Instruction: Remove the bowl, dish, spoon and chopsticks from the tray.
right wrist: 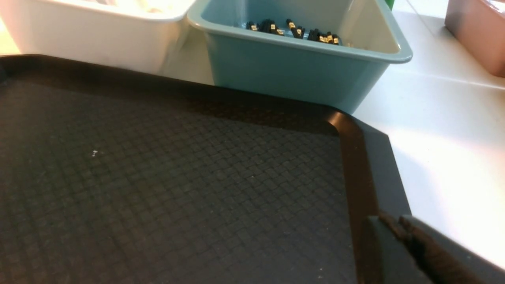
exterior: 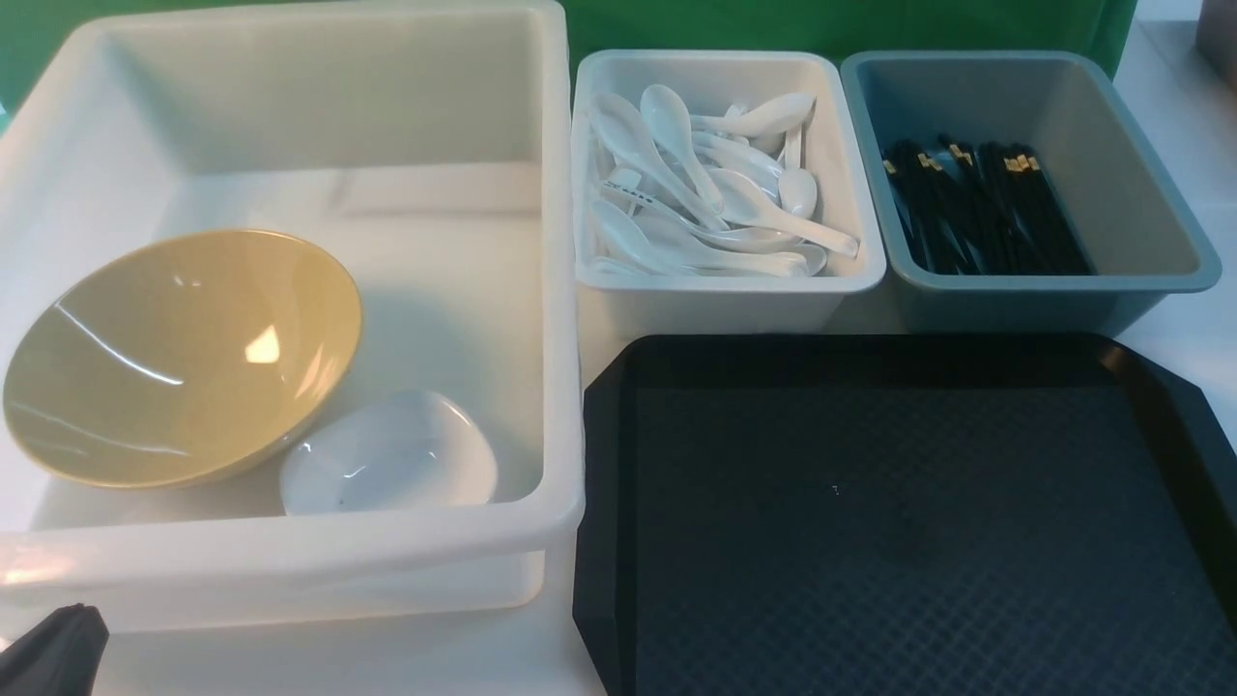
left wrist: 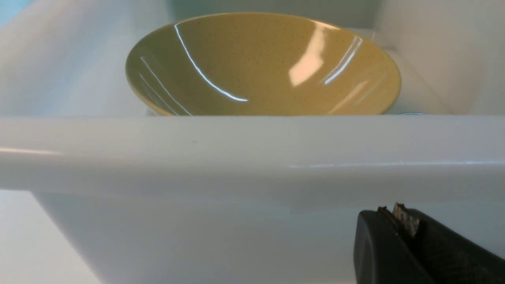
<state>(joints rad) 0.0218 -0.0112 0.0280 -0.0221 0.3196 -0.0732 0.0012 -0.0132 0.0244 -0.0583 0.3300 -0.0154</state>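
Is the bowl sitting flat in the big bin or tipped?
Tipped. The bowl leans in the large white bin, its opening facing the front camera, its lower rim next to the small white dish.

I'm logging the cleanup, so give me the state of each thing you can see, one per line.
tray: bare
bowl: tilted in the large white bin
small white dish: beside the bowl
spoons: piled in the white bin
chopsticks: in the grey-blue bin
left gripper: shut
right gripper: shut
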